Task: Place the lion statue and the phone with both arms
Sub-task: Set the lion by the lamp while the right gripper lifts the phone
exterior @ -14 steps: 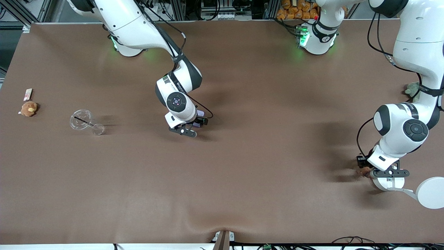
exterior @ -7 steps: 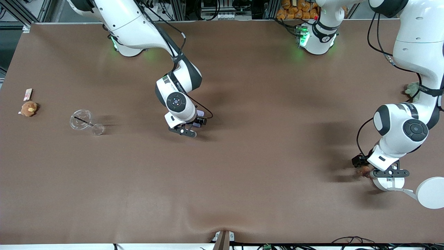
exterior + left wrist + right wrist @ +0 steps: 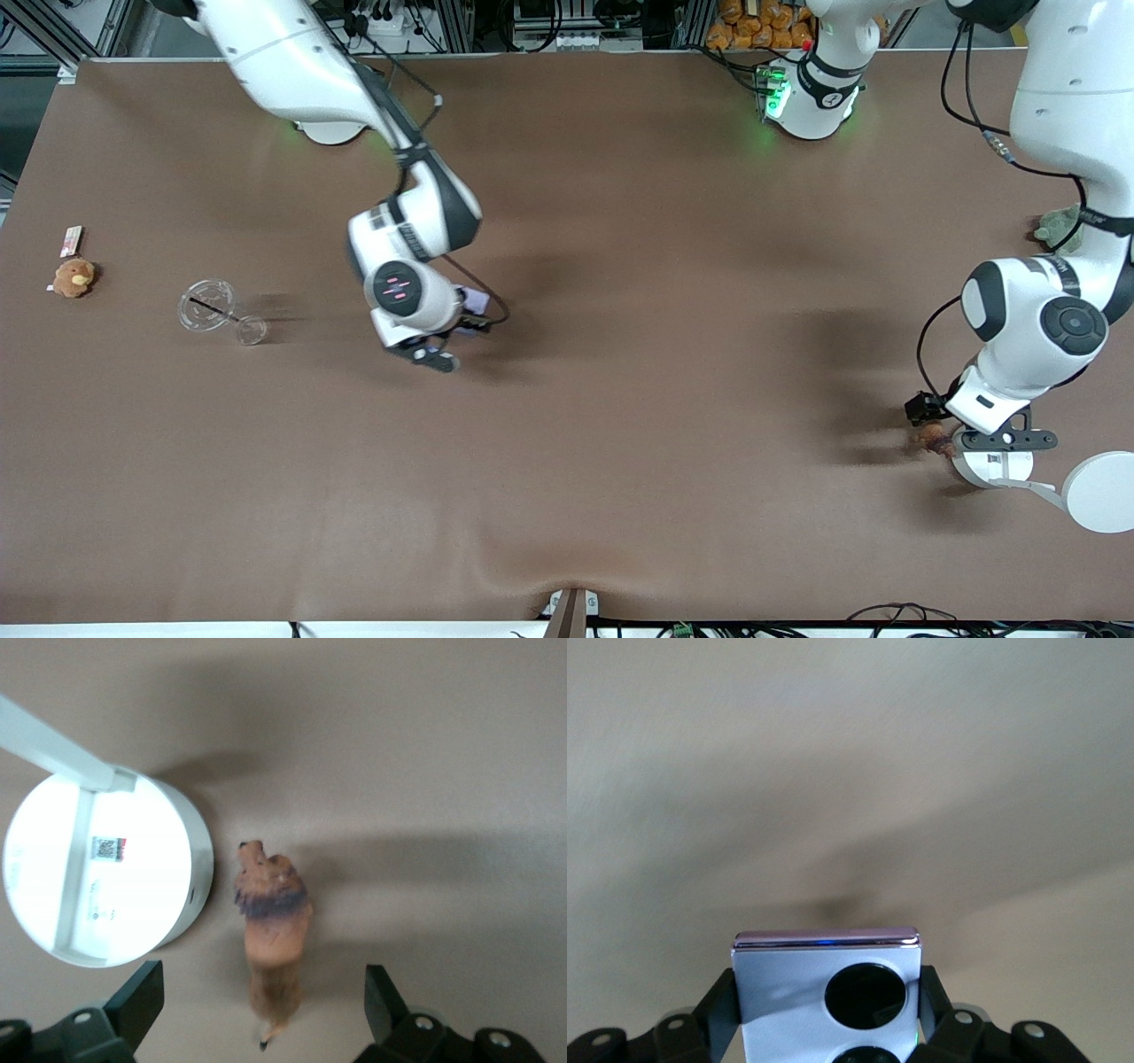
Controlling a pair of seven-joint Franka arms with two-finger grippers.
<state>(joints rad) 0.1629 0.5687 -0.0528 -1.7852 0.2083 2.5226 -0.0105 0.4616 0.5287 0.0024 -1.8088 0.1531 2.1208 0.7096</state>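
Front view: right gripper [image 3: 461, 330] over mid-table, phone [image 3: 473, 301] lavender at its fingers; left gripper [image 3: 941, 424] low at left arm's end of table, lion statue [image 3: 930, 436] beneath it beside round white base [image 3: 997, 467].

Left wrist view: fingers [image 3: 137, 997] spread wide, lion statue [image 3: 273, 939] lying between them, untouched, on table just beside white base [image 3: 106, 877].

Right wrist view: right gripper [image 3: 828, 1001] clamped on phone [image 3: 827, 988], fingers pressing both side edges, phone off table.

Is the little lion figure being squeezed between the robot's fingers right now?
No: the lion statue stands free on the table, with the left gripper fingers spread wide on either side.
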